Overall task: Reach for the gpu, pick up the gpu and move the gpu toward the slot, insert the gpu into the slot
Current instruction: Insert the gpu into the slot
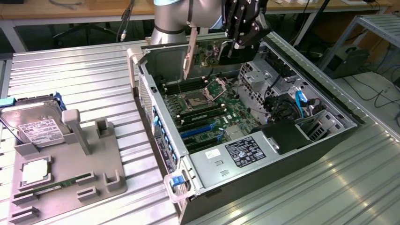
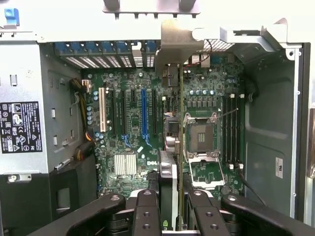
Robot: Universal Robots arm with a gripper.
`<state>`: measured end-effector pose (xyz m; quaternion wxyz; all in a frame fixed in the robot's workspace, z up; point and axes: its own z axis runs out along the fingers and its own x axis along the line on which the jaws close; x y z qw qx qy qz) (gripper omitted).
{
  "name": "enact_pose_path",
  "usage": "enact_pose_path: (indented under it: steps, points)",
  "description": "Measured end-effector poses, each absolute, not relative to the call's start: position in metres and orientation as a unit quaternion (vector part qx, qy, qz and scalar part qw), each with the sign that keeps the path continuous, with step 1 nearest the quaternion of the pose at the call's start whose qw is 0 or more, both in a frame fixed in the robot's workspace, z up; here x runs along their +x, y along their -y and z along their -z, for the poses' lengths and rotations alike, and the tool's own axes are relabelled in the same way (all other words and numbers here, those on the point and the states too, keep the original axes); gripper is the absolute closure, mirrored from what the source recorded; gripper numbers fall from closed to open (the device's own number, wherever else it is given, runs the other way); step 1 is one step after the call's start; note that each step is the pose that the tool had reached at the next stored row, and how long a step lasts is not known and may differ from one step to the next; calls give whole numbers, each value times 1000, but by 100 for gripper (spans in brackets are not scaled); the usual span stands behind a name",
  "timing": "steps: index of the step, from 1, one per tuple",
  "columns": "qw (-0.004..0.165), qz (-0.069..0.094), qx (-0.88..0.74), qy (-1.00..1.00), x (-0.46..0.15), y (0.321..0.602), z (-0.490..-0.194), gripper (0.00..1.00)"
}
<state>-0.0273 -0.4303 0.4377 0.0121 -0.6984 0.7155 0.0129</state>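
Gripper (image 2: 173, 209) clamped on the gpu (image 2: 178, 44), which is held on edge above the green motherboard (image 2: 129, 105). Its long axis lies parallel to the blue slot (image 2: 144, 115), offset toward the CPU socket (image 2: 202, 135). The silver bracket end points toward the case's rear expansion openings.

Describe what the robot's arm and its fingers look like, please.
The arm is a thick silver-grey tube with a pale blue cap at one joint. Its gripper is black and blocky. The fingers are black jointed bars, with round silver pins at the pivots.
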Motion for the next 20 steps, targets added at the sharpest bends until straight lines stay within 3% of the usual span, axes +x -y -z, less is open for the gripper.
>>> enact_pose_path:
  steps: [20]
  points:
    - [15,-8,-712,-702,-25,430,-428,73]
